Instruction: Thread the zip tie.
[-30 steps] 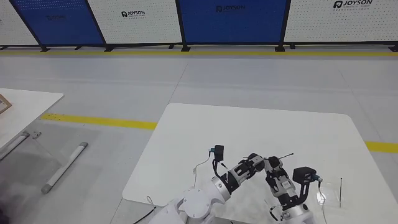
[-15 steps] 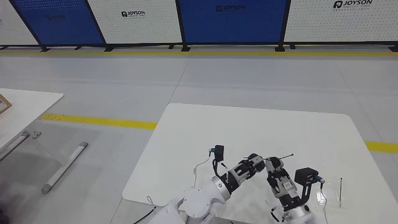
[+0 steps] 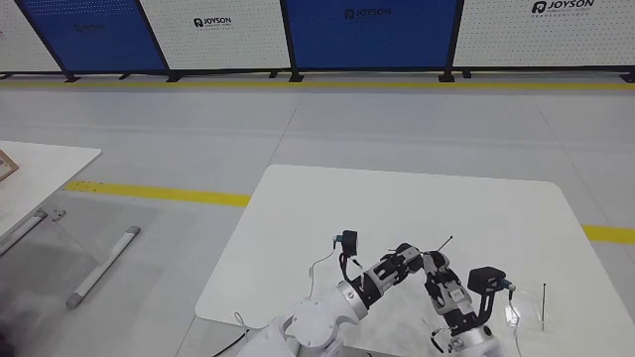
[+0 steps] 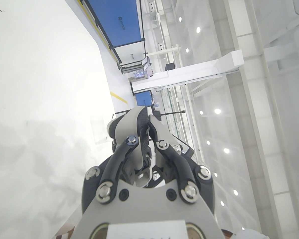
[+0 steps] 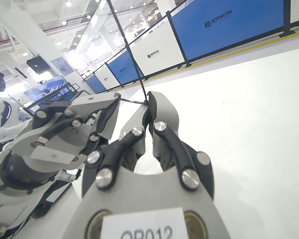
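Note:
A black zip tie point(image 3: 444, 246) is held above the white table point(image 3: 397, 208) near its front edge, between both grippers. My right gripper point(image 5: 147, 104) is shut on the strap. From there the long part of the zip tie point(image 5: 125, 45) rises to its square head. A short thin end runs sideways into my left gripper point(image 5: 114, 103), which sits close beside the right one. In the left wrist view my left gripper point(image 4: 147, 118) has its fingers pressed together, with the zip tie point(image 4: 173, 112) sticking out behind them. Seen from the top, the left gripper point(image 3: 415, 256) and right gripper point(image 3: 429, 258) nearly touch.
A second thin black tie point(image 3: 543, 302) lies on the table at the front right, next to a small clear piece point(image 3: 511, 312). Blue and white fence panels point(image 3: 367, 15) stand far behind, across the grey floor.
The free headed end of the zip tie has swung from pointing sideways to pointing more away from me. Both grippers have stayed close together at almost the same spot.

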Robot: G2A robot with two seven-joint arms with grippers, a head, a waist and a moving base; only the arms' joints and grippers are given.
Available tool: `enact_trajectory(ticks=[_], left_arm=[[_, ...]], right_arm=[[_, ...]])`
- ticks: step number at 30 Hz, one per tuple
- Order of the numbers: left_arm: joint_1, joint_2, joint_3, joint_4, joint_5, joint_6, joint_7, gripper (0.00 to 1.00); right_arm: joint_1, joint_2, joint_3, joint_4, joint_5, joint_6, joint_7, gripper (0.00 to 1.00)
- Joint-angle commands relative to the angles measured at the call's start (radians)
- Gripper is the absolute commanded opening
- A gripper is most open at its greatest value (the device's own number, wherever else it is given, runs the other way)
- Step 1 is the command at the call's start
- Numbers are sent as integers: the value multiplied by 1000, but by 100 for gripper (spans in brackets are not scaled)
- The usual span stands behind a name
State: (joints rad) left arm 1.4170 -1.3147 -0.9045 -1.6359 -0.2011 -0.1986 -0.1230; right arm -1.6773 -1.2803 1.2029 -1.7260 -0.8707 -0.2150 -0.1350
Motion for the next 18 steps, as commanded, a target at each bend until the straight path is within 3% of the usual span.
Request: enact_trajectory(ticks=[1,8,18], left_arm=[[3,1,0,-1,4,-20,-2,0],[10,2,-7,-5,-22,-55,-19,0],[31,5,-5,-41,-10,-63,-30,0]], right_arm=[[3,-1,-4,4,0,-1,3,0],[14,-2,-13,18,-6,1,11,0],[16,-2,-13,27,-9,-3,17,0]])
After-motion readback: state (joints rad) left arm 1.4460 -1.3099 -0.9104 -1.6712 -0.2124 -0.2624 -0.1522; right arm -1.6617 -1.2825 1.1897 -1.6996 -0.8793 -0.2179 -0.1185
